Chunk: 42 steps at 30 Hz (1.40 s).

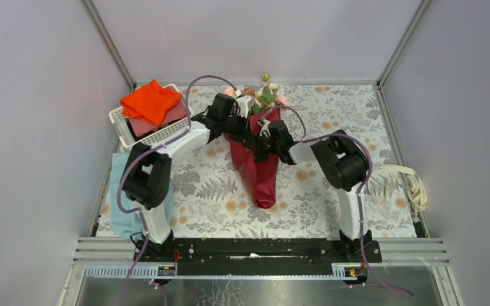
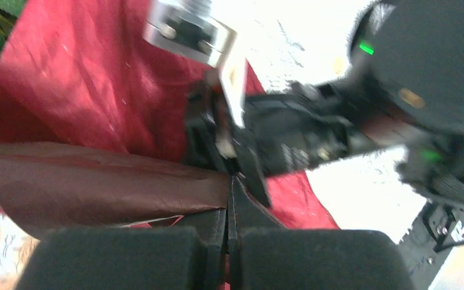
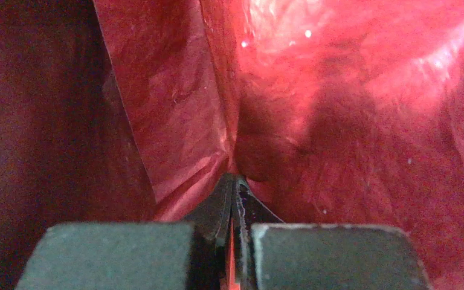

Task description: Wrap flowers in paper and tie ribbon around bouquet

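At the middle of the table point(image 1: 210, 191) with its fern-and-flower print lies a large sheet of dark red, crinkly paper point(image 1: 265, 178), gathered into a cone whose narrow tip points toward the arm bases. Pale pink roses point(image 1: 265, 94) with green leaves stick out of its wide far end. Both arms reach in over the upper part of the cone, close together. The left gripper point(image 2: 231, 181) is clenched on a dark fold of the paper, and the right gripper point(image 3: 234, 181) is pinched tight on a red crease, a sliver of sheet showing between its fingers. A long cream-white ribbon point(image 1: 408, 182) lies loosely looped at the right table edge, well apart from the cone. A white perforated basket point(image 1: 120, 124) at far left carries a bright orange cloth point(image 1: 152, 101); a light blue cloth point(image 1: 120, 210) lies beside the left arm.
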Each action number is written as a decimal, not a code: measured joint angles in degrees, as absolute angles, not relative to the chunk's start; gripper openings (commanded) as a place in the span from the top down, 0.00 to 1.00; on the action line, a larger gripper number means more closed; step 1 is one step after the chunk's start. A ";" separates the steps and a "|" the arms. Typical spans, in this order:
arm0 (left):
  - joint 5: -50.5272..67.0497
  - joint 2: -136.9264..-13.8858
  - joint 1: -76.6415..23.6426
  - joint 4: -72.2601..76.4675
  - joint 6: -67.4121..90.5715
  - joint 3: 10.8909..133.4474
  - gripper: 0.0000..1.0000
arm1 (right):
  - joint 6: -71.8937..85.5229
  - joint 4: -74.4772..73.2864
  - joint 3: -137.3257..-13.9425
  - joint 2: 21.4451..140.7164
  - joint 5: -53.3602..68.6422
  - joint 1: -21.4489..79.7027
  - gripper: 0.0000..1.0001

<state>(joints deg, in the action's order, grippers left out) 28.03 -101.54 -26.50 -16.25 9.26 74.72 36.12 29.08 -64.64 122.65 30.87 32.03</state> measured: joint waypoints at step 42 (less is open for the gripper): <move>20.47 -114.63 -34.26 -12.97 8.29 85.67 1.00 | 29.74 19.09 -46.98 104.64 24.16 24.23 0.90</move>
<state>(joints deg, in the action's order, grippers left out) 20.47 -114.63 -34.26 -12.97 8.29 85.67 29.74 19.09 -46.98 104.64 24.16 24.23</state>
